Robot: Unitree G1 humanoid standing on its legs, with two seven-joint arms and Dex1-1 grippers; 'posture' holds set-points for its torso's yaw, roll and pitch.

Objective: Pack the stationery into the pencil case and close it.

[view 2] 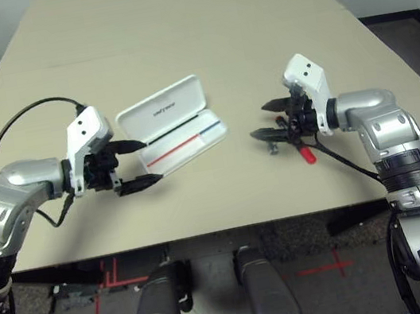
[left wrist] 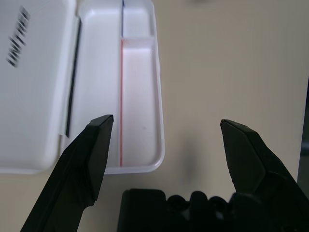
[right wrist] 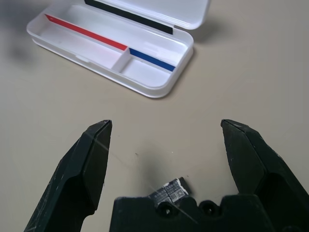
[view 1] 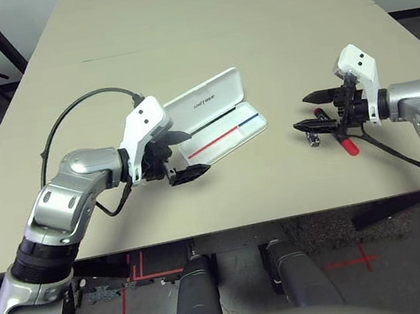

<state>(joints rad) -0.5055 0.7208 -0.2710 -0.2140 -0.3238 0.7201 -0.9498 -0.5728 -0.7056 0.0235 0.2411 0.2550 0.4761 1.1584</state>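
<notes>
The table (view 1: 195, 22) is the biggest thing here, pale and broad. On it the pencil case (view 1: 216, 123) lies open, lid tipped back with its dark lettering showing, tray bare apart from a red line and a blue one. The left gripper (view 1: 180, 155) hovers at the tray's near end with its 2 fingers spread wide, holding nothing. The right gripper (view 1: 309, 111) sits well apart on the other side, also spread and empty, just above the red marker (view 1: 347, 146) and the small eraser (right wrist: 169, 192).

Nothing is packed yet, so the risks lie ahead. The marker and eraser sit close together under the right fingers — a closing pinch could catch both, or flick the eraser away. The case is light and loose; a nudge from the left fingers might slide it or drop the lid shut.

The right wrist view shows the eraser beneath the palm, which the head views blur. The left wrist view shows the tray's divider up close.
</notes>
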